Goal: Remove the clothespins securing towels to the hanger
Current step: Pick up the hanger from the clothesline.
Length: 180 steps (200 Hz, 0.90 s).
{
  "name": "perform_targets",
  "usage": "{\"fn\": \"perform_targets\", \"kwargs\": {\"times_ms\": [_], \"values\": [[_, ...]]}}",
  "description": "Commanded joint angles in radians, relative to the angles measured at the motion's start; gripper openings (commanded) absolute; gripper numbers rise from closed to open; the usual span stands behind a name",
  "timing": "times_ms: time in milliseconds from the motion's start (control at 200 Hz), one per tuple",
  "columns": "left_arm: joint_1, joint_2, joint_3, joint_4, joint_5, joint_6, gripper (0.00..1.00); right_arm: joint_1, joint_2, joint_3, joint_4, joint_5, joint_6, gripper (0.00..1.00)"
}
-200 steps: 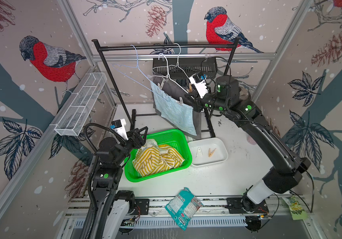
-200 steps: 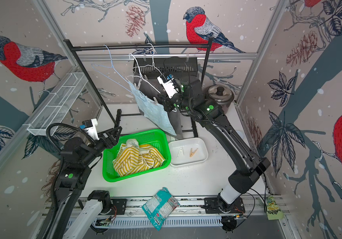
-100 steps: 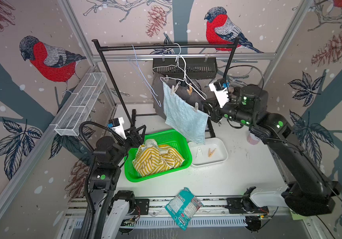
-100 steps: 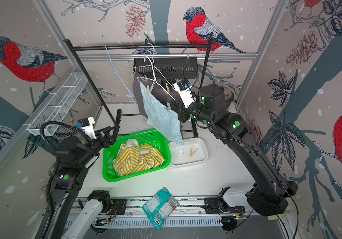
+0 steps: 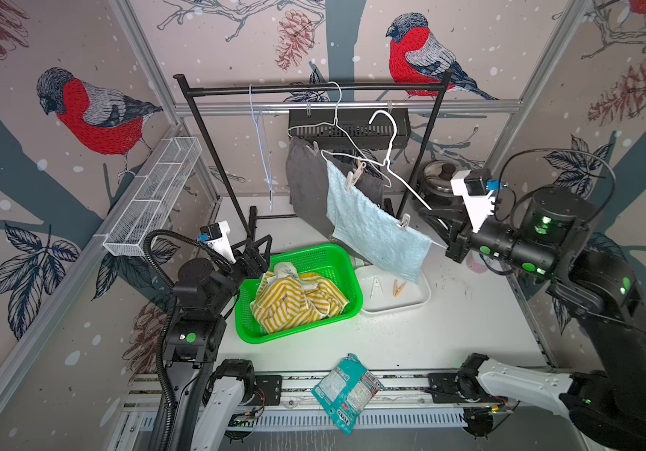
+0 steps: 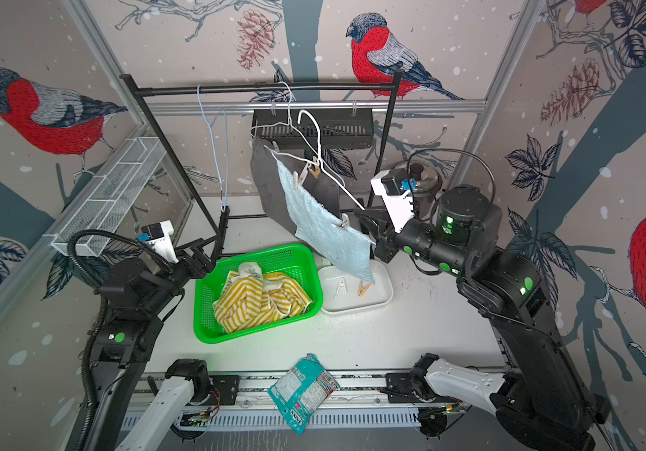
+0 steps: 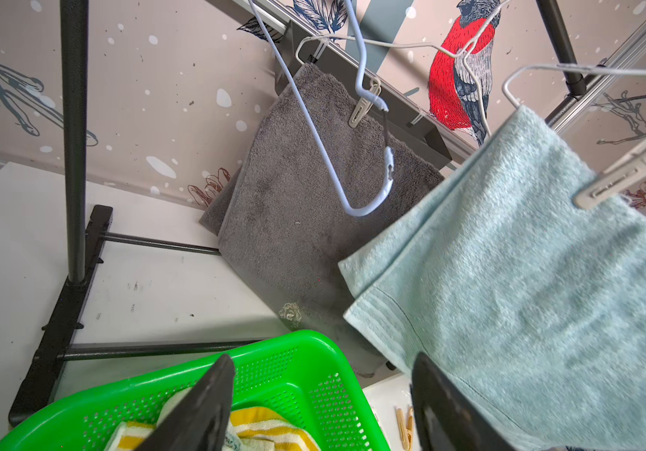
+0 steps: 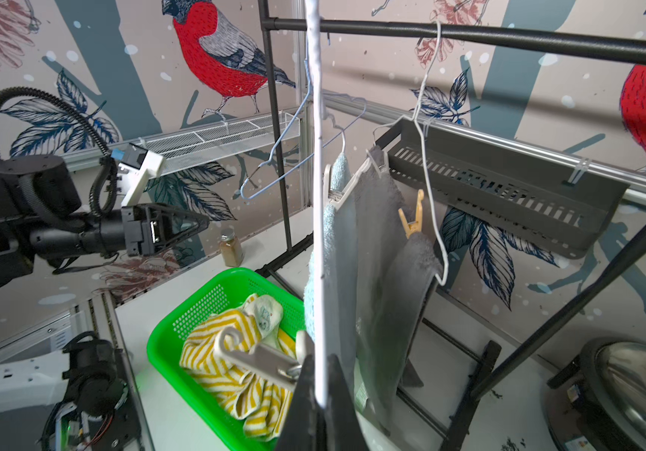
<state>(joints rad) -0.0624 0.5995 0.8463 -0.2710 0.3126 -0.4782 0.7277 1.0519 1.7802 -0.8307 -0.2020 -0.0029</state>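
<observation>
Reviewing progress on the clothespins: two lay loose in the white tray [image 5: 395, 306], one whitish [image 5: 376, 287] and one tan [image 5: 399, 288], and the yellow-striped towel [image 5: 294, 300] sat bunched in the green basket [image 5: 301, 337], so roughly a third looked done. Four pegs were left. Two pinned the light blue towel [image 5: 372, 230] to a white wire hanger [image 8: 318, 195], one at its far end [image 5: 352, 179] and one at its near end [image 5: 404, 222]. Two more, grey [image 7: 364, 107] and tan [image 8: 413, 216], held the dark grey towel [image 5: 307, 187] on the far rack. The right gripper [image 5: 444, 243] was clamped tight on the near tip of that hanger, whose hook appeared clear of the rail. The left gripper [image 7: 323, 363] stood wide and empty at the basket's far left rim. Print on the teal packet [image 5: 346, 390] at the near edge was too small to read. The grey towel's crest [image 7: 290, 312] showed no legible lettering.
</observation>
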Motion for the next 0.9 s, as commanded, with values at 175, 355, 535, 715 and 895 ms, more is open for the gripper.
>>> {"fn": "perform_targets", "kwargs": {"times_ms": [175,355,535,715,895], "values": [[0.001,0.003,0.092,-0.075,-0.066,0.068,0.71,0.005,-0.028,-0.056,-0.028,-0.194,-0.053,0.00],[0.001,0.018,0.233,-0.179,-0.123,0.120,0.70,0.011,0.017,-0.003,-0.016,-0.292,-0.095,0.00],[0.001,0.028,0.383,-0.277,-0.196,0.205,0.70,0.051,0.093,0.045,-0.010,-0.336,-0.149,0.00],[0.001,0.081,0.539,-0.344,-0.192,0.263,0.71,0.076,0.178,0.065,0.061,-0.376,-0.180,0.00],[0.001,0.107,0.611,-0.334,-0.165,0.281,0.71,0.077,0.264,0.033,0.168,-0.416,-0.170,0.00]]}}
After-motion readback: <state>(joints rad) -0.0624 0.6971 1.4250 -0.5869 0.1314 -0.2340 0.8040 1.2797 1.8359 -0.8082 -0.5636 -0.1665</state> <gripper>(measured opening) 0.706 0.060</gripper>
